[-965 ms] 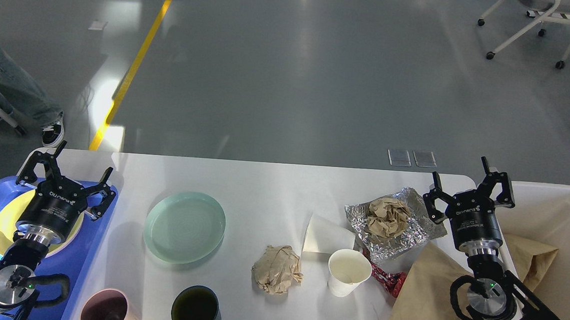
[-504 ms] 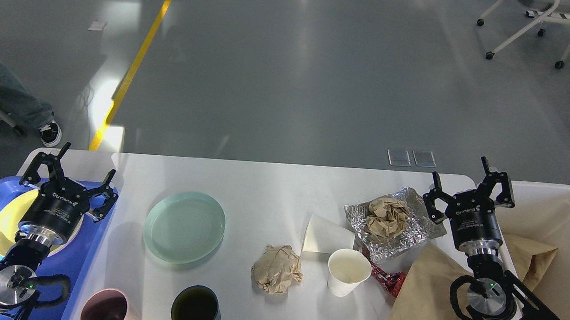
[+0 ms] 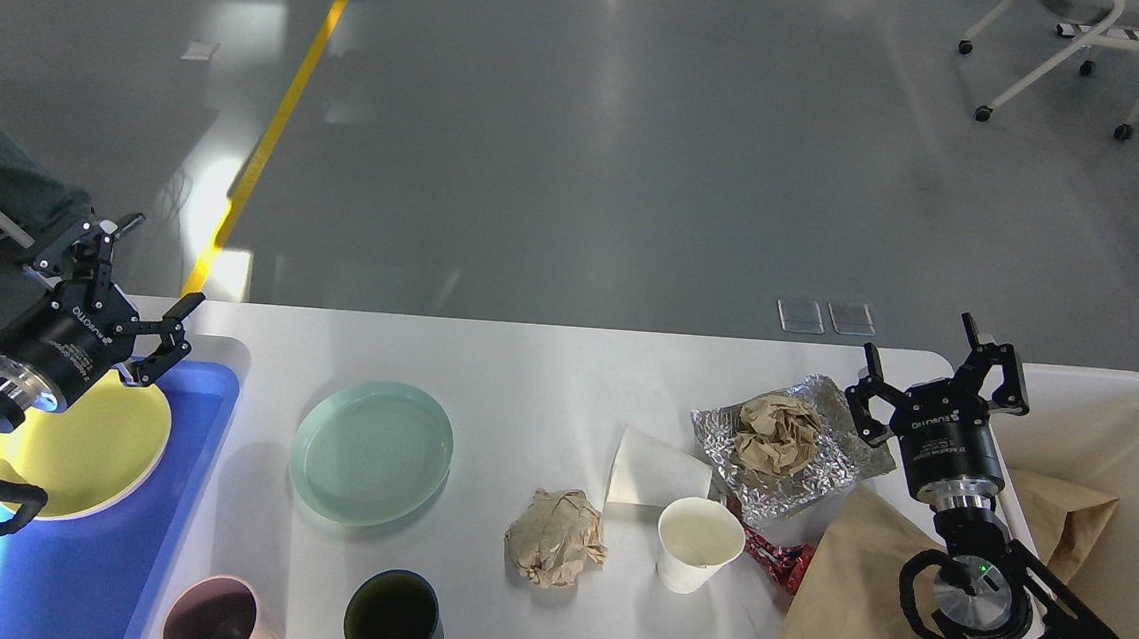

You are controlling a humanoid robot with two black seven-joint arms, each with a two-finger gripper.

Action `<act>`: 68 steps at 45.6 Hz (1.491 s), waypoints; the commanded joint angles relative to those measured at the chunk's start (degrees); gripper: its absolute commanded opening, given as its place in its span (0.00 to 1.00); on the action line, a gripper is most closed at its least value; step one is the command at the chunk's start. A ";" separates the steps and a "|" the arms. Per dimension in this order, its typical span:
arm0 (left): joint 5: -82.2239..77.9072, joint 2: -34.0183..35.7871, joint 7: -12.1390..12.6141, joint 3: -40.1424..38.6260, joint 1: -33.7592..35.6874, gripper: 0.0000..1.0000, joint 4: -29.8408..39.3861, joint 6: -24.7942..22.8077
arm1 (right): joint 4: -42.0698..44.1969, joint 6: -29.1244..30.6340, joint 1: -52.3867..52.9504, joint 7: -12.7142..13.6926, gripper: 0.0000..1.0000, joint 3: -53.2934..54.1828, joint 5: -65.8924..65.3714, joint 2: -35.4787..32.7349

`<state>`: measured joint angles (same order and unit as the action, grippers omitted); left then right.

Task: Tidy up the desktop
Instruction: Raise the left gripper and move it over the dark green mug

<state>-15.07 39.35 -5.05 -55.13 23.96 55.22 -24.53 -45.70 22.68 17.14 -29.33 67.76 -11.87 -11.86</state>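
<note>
The large white rectangular desktop (image 3: 545, 378) with rounded corners fills the lower half of your head view. Take the pale green round glass plate (image 3: 372, 452) on it as your landmark. Left of the plate you have the blue plastic tray (image 3: 166, 492) holding a yellow round plate (image 3: 84, 446); your left gripper (image 3: 135, 294) hangs over the tray's far corner, fingers spread apart and empty. Nearer you than the plate stand a dark green cup (image 3: 392, 618) and a pink cup (image 3: 210, 618). Right of the plate lie a crumpled brown paper ball (image 3: 553, 551), a white paper cup (image 3: 699, 544) and a crinkled foil sheet (image 3: 820, 467). Farther right, your right gripper (image 3: 939, 370) hovers with fingers apart, holding nothing, beside the cream plastic bin (image 3: 1106, 387).
</note>
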 commanded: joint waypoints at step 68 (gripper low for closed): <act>6.43 -19.74 -0.31 136.95 122.90 0.97 36.88 -11.86 | -0.01 0.00 0.00 -0.02 1.00 0.00 0.01 -0.01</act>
<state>-13.55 20.95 -5.59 79.38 141.95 87.31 -35.63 -45.70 22.68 17.14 -29.27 67.76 -11.86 -11.87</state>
